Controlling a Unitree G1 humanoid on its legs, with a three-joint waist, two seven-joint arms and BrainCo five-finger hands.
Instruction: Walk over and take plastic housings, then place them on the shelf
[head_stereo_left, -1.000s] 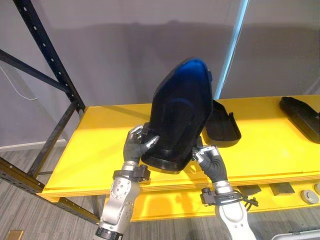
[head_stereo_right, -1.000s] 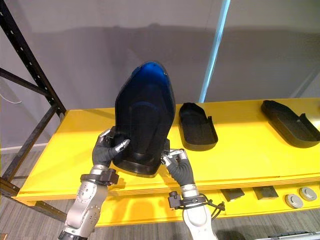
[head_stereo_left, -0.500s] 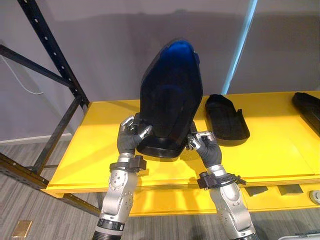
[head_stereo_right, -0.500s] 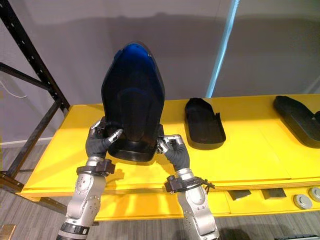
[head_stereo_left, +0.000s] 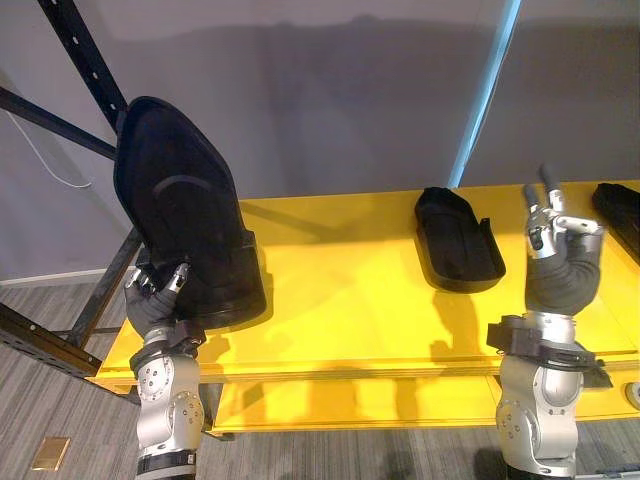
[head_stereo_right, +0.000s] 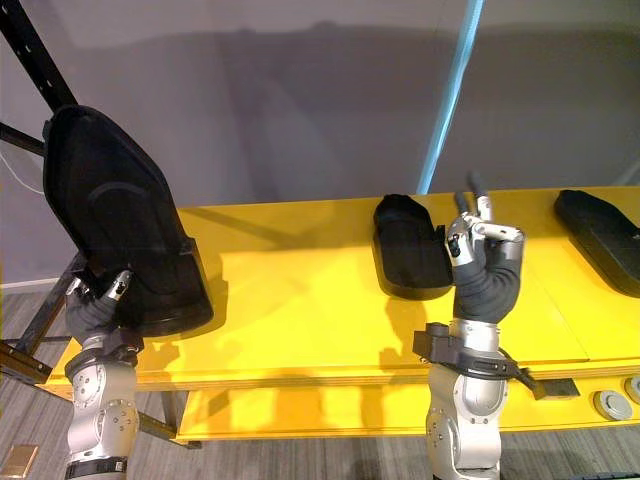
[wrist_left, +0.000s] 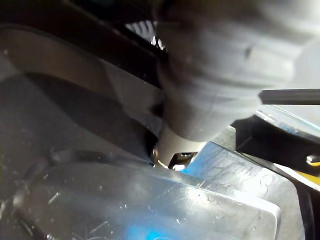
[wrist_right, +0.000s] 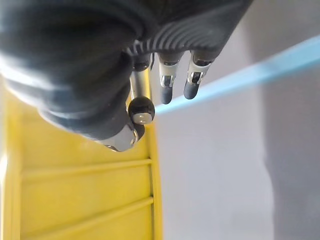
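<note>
- Left eye view: a large black plastic housing with a rounded top (head_stereo_left: 185, 225) stands almost upright, leaning back a little, over the front left corner of the long yellow shelf (head_stereo_left: 350, 295). The left hand (head_stereo_left: 155, 297) sits at the housing's wide lower end, its fingers (head_stereo_left: 172, 281) curled onto the left side edge and clamping it. I cannot tell whether the base rests on the shelf. A black perforated steel rack post (head_stereo_left: 80, 55) rises behind it.
- In the same view, a smaller black plastic housing (head_stereo_left: 458, 240) lies flat near the back edge, right of the shelf's middle. A third black housing (head_stereo_left: 622, 215) lies at the right end, cut off by the frame.
- Right eye view: the right hand (head_stereo_right: 487, 270) is raised over the front edge, just to the right of the smaller black plastic housing and apart from it. It holds nothing, and two of its fingers (head_stereo_right: 472, 190) point loosely upward.
- Left wrist view: the left hand's dark cover (wrist_left: 225, 75) fills the near field, with the large housing's glossy dark surface (wrist_left: 150, 200) close against it. The fingers are too blurred to read here.
- Right wrist view: the right hand (wrist_right: 75, 65) is empty, two fingers (wrist_right: 167, 80) straight and the others bent in toward the thumb. The yellow shelf (wrist_right: 75, 190) lies beyond, and a pale blue strip (wrist_right: 240, 80) runs along the grey wall.
</note>
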